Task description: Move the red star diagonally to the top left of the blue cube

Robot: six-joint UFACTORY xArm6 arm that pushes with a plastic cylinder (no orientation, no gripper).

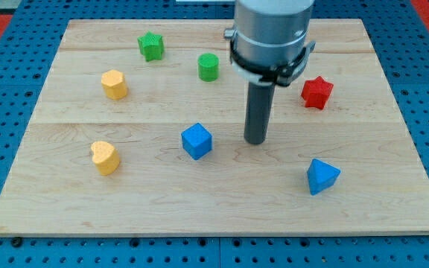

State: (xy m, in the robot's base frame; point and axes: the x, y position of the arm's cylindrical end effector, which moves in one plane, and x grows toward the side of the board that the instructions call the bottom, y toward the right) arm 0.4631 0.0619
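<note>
Tip [256, 140] between blue cube [196, 141] and red star [316, 92], not touching either, not yet behind the star; no pincer visible.

camera view: single | high, angled down from the view's bottom | whole wooden board [393, 216] in frame
</note>
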